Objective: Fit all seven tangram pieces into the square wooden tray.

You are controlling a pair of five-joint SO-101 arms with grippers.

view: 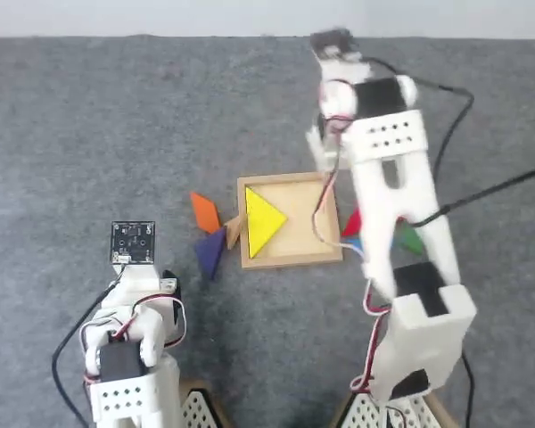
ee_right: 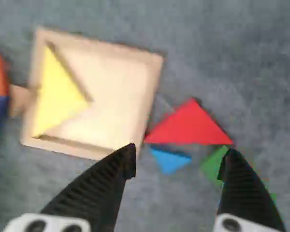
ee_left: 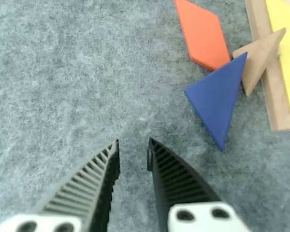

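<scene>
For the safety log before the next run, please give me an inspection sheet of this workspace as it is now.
Surface: grey carpet-like mat, flat.
Job's things: square wooden tray holds one yellow triangle; toward the left arm lie an orange parallelogram, a dark blue triangle and a plain wooden triangle across the tray's rim; on the other side a red triangle, a light blue triangle and a green piece.
Clutter: nothing seen.
Grippers: left gripper narrowly open, empty, over bare mat; right gripper wide open, empty, framing the light blue triangle.
Cables: black cables run from the right arm toward the side.
Surroundings: pale strip beyond the mat.
</scene>
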